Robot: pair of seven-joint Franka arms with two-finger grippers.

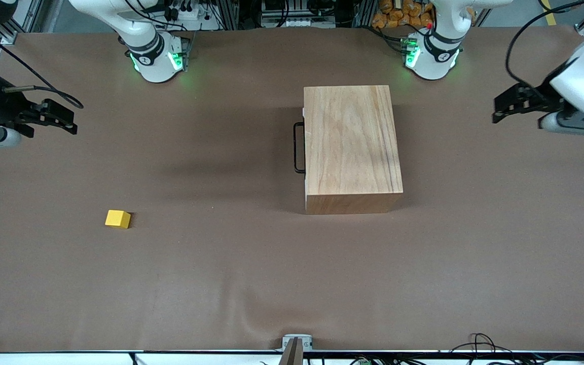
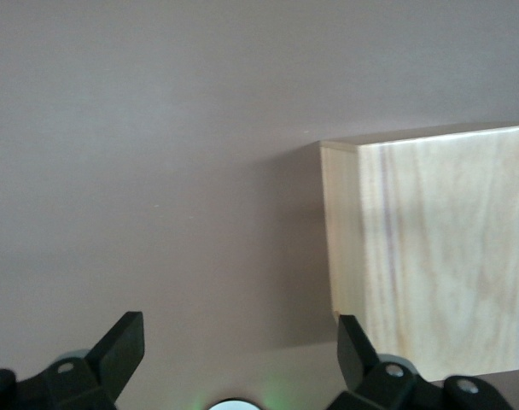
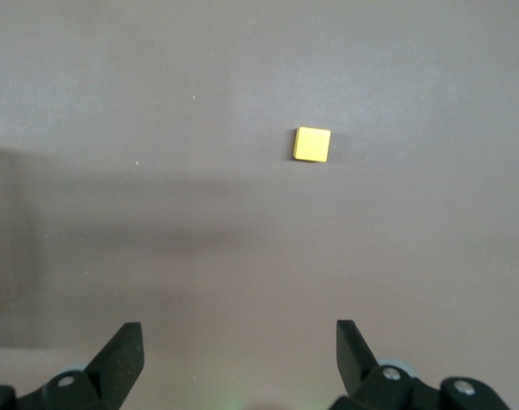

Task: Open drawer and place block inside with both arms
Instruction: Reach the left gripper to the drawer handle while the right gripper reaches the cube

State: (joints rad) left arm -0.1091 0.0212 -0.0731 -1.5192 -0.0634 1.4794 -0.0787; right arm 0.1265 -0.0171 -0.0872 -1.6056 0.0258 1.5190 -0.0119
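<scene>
The large light-wood box [image 1: 352, 147] stands mid-table, its drawer shut, with the black wire handle [image 1: 298, 147] on the side facing the right arm's end. The yellow block [image 1: 117, 219] lies on the table toward the right arm's end, nearer the front camera than the box. My right gripper [image 1: 66, 120] is open and empty, up over the table's right-arm end; its wrist view shows the block [image 3: 312, 143]. My left gripper [image 1: 505, 106] is open and empty, up over the left arm's end; its wrist view shows the box [image 2: 439, 248].
Brown table cover [image 1: 221, 284] spans the whole surface. Both arm bases [image 1: 157, 58] [image 1: 431, 56] glow green at the table's edge farthest from the front camera. Cables lie along the near edge [image 1: 479, 344].
</scene>
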